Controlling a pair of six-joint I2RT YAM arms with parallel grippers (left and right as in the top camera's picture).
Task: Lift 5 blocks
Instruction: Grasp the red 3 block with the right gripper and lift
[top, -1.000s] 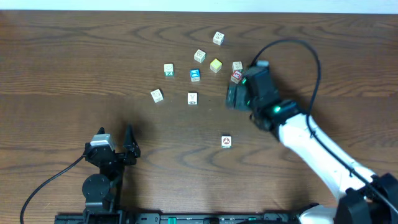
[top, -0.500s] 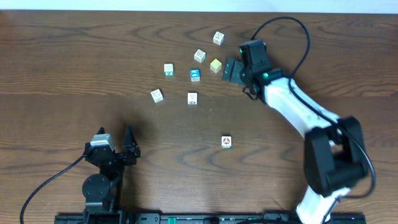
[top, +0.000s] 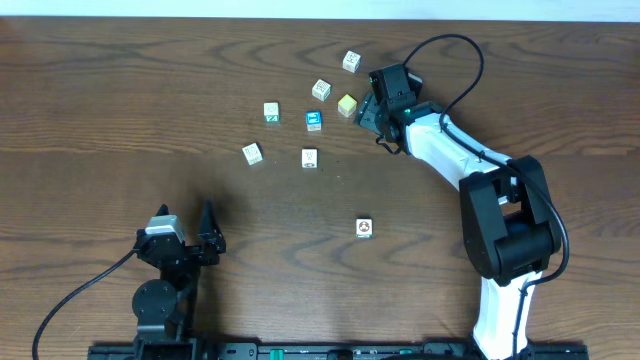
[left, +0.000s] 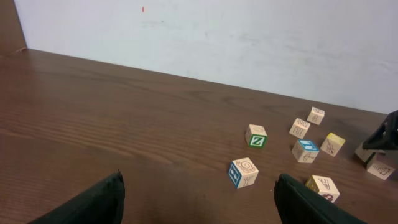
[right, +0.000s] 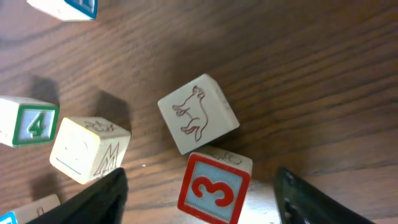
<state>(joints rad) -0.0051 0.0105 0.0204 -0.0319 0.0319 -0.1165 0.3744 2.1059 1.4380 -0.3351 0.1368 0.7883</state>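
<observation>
In the right wrist view a white block with a red-framed 3 (right: 214, 186) lies between the fingers of my right gripper (right: 200, 182), with a gap on each side. Touching it, just beyond, is a whitish block with an animal drawing (right: 198, 121). From overhead my right gripper (top: 373, 108) covers both, right of the yellow-topped block (top: 347, 104). More whitish blocks (top: 321, 90) (top: 351, 61) (top: 309, 158) (top: 252, 153) are scattered to the left, and a red-marked block (top: 365, 228) lies alone nearer the front. My left gripper (top: 190, 228) stands open and empty at the front left.
A blue-faced cube (top: 314, 120) and a cube with a green mark (top: 271, 112) lie among the blocks. In the right wrist view a cube with an M (right: 90, 148) and a green 4 cube (right: 28, 121) sit left of the fingers. A pale wall (left: 249, 37) backs the table.
My right arm has swung back and left, coming down over the two blocks beside the yellow one, and its jaws have narrowed a little. The left arm has not moved.
</observation>
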